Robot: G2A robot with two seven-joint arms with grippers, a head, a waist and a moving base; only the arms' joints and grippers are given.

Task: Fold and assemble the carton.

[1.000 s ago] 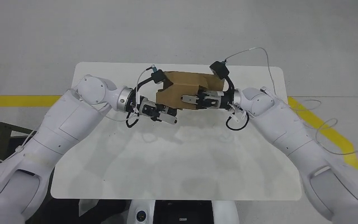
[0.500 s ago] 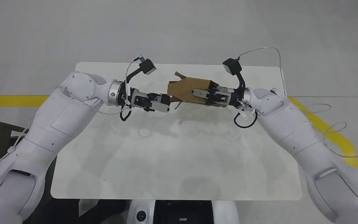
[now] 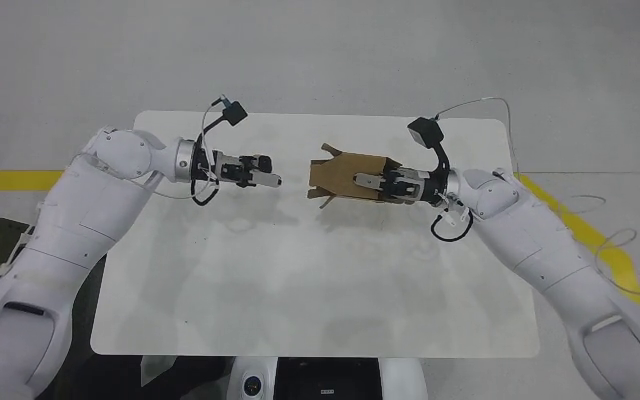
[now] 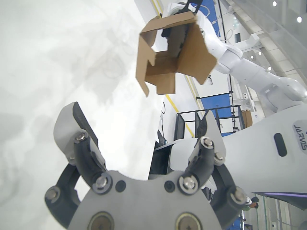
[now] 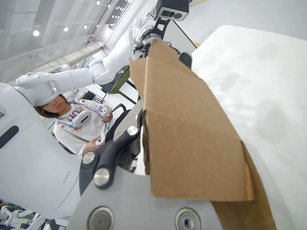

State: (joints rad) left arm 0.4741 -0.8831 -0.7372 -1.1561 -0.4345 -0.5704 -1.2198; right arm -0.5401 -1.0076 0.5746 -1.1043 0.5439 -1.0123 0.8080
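R gripper (image 3: 372, 183): clamped on one wall of carton (image 3: 340, 176), one finger (image 4: 170, 35) inside; carton held raised over table (image 3: 300, 300), open end turned to L gripper (image 3: 270, 181), prob. so flaps (image 4: 199, 58) can be reached. L gripper: fingers apart, well clear of carton. Contents: none seen bar that finger; flaps unfolded.

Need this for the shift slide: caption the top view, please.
Right gripper holds the part-folded carton over the table; left gripper open, apart from it.
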